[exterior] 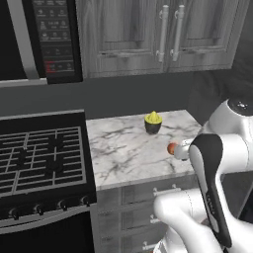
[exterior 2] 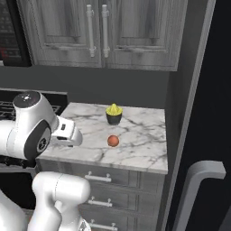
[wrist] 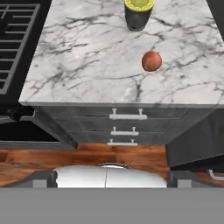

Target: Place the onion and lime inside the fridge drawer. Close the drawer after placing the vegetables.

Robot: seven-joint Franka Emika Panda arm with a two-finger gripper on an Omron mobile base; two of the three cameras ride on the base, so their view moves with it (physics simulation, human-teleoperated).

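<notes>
The onion (wrist: 152, 61) is a small reddish-orange ball lying on the marble counter (wrist: 87, 57), toward its right front. It also shows on the counter in the right base view (exterior 2: 113, 141), and half behind my arm in the left base view (exterior: 171, 148). My gripper (wrist: 112, 178) hangs above and in front of the counter's edge, well short of the onion. Its fingertips (wrist: 43, 178) stand wide apart with nothing between them. The lime and the fridge drawer are out of view.
A dark cup holding a yellow-green pointed thing (exterior 2: 114, 113) stands behind the onion. A black stove (exterior: 39, 153) borders the counter's left. Grey cabinet drawers (wrist: 127, 116) sit below. The dark fridge door with a grey handle (exterior 2: 205, 173) rises at the right.
</notes>
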